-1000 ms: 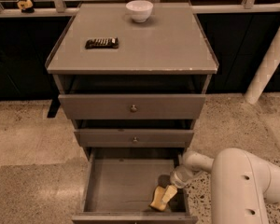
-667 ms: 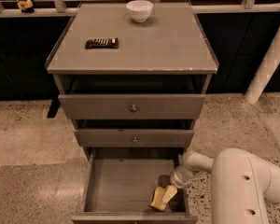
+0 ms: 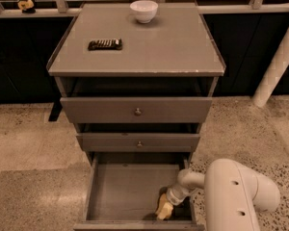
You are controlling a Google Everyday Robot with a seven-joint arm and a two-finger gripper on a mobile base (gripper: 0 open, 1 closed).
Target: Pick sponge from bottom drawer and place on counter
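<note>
The bottom drawer is pulled open below two shallower knobbed drawers. The yellow sponge lies tilted in its front right corner. My gripper reaches down into that corner from the white arm at the lower right and sits right at the sponge. The gripper tip hides part of the sponge. The counter is the flat grey cabinet top above.
A white bowl stands at the back of the counter. A dark bar with pale markings lies at its left. A white pole leans at the right. Speckled floor surrounds the cabinet.
</note>
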